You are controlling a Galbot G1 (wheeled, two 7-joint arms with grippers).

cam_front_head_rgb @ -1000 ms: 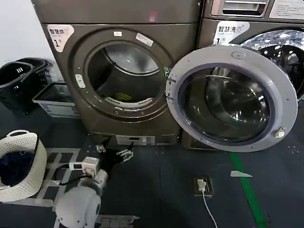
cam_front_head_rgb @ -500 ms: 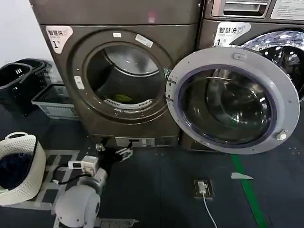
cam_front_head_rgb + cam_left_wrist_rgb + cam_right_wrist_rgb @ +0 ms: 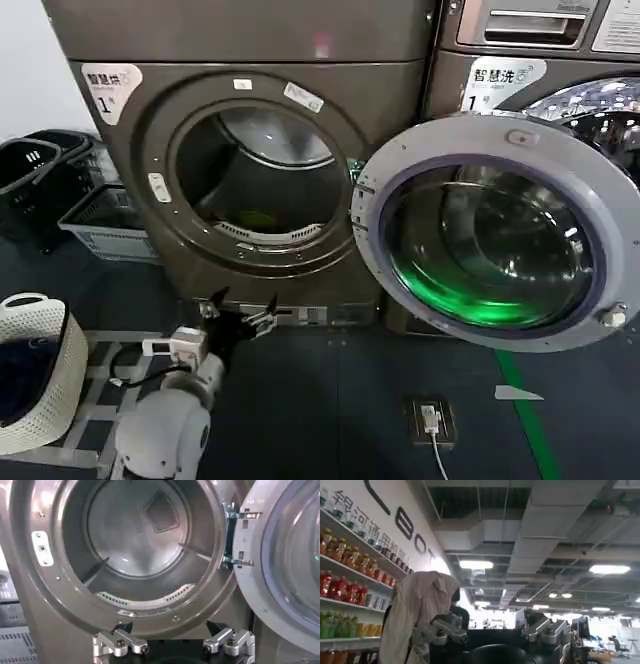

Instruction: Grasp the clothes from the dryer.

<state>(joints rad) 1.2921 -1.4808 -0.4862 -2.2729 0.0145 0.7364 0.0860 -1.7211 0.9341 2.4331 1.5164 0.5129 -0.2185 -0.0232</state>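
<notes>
1. Approach step: left end effector (image 3: 240, 312) sits released, low in front of the dryer (image 3: 250, 150), whose door (image 3: 495, 230) hangs open.
2. Next it likely needs to rise and reach into the drum toward the clothes (image 3: 258, 217).
3. Right end effector (image 3: 490, 630) is released, parked, facing away.

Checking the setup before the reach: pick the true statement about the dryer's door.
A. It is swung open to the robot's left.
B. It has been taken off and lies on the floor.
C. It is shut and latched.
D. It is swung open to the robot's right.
D: the round door stands open on the right of the dryer, on its hinge, leaving the drum exposed above the open left gripper.
</notes>
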